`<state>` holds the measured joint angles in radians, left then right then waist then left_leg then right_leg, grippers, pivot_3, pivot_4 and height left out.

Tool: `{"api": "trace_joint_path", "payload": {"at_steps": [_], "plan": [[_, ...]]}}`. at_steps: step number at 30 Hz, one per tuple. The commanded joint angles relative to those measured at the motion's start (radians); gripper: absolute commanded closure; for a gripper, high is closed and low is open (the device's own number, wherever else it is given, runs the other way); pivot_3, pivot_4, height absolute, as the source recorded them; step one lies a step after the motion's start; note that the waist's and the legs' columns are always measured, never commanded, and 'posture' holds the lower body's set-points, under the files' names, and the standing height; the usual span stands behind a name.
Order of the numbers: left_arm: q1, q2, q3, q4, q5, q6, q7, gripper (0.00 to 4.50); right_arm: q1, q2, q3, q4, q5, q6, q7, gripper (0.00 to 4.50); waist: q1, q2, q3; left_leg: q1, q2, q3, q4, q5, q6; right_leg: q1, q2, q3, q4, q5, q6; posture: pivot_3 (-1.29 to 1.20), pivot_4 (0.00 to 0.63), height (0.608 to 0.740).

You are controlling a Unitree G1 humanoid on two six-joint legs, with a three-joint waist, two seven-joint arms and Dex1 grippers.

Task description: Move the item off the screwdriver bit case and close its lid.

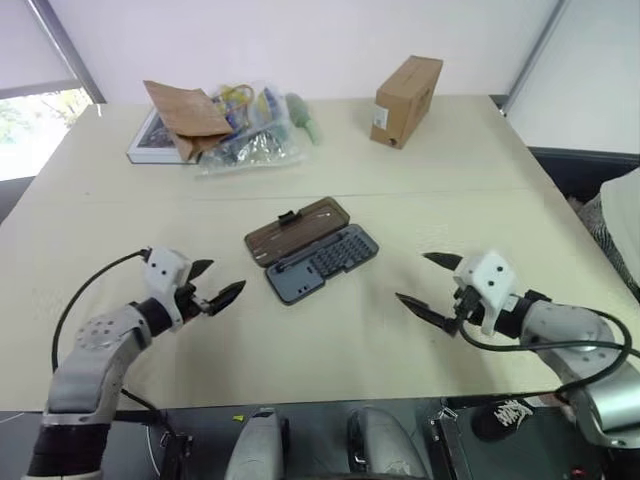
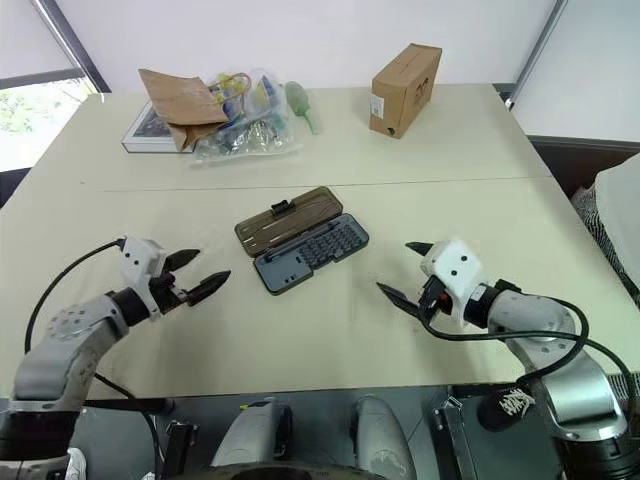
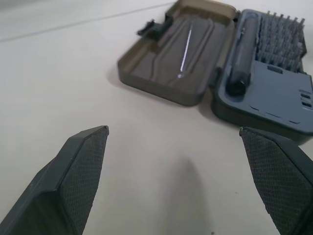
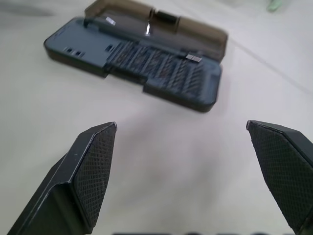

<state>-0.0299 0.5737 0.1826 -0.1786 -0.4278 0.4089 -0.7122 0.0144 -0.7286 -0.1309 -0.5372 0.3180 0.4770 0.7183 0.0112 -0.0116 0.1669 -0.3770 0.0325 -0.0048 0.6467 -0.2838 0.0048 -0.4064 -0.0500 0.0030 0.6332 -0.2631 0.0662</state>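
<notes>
Screwdriver bit case (image 1: 312,250) lies open and flat on the counter (image 1: 450,180), between the two grippers and a bit beyond their tips, touching neither. Its grey bit tray (image 1: 325,263) sits on the side nearer the fingers, the brown lid (image 1: 297,229) folded back on the side farther from them. The lid's latch, a tiny black piece, sits at the lid's outer edge, about midway along it. Left gripper (image 1: 212,285) hovers above the counter, fingers (image 3: 80,169) spread wide apart, nothing between them, pointing toward the case. Right gripper (image 1: 428,283) likewise: fingers (image 4: 90,169) wide apart, empty, aimed at the tray side of the case. Both sets of tips are near the case but clearly apart from it. Well beyond the fingers, at the counter's back: a cardboard box (image 1: 408,99) standing upright past the right gripper's side, and a pile with a brown paper bag (image 1: 186,114) and a clear plastic bag of mixed stuff (image 1: 245,125) past the left gripper's side.
</notes>
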Motion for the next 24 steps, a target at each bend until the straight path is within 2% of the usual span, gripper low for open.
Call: {"api": "trace_joint_path", "payload": {"at_steps": [1, 24], "plan": [[-0.012, 0.011, 0.025, -0.015, -0.015, -0.023, -0.017, 0.00, -0.015, -0.012, -0.020, -0.029, 0.013, -0.005, 0.007, 0.07, 0.000, 0.000, 0.000, 0.000, 0.000, 0.000, 0.000, 0.000, 0.000, 0.000, 0.000, 0.000, 0.000, 0.000, 0.000, 0.00, 0.150, 0.740], [-0.015, -0.007, -0.004, -0.026, -0.004, -0.002, -0.004, 0.00, -0.035, -0.007, 0.006, -0.017, -0.002, -0.010, -0.007, 0.07, -0.001, 0.000, 0.000, 0.000, 0.000, 0.000, 0.000, 0.000, 0.000, 0.000, 0.000, 0.000, 0.000, 0.000, 0.000, 0.00, 0.150, 0.740]]}}
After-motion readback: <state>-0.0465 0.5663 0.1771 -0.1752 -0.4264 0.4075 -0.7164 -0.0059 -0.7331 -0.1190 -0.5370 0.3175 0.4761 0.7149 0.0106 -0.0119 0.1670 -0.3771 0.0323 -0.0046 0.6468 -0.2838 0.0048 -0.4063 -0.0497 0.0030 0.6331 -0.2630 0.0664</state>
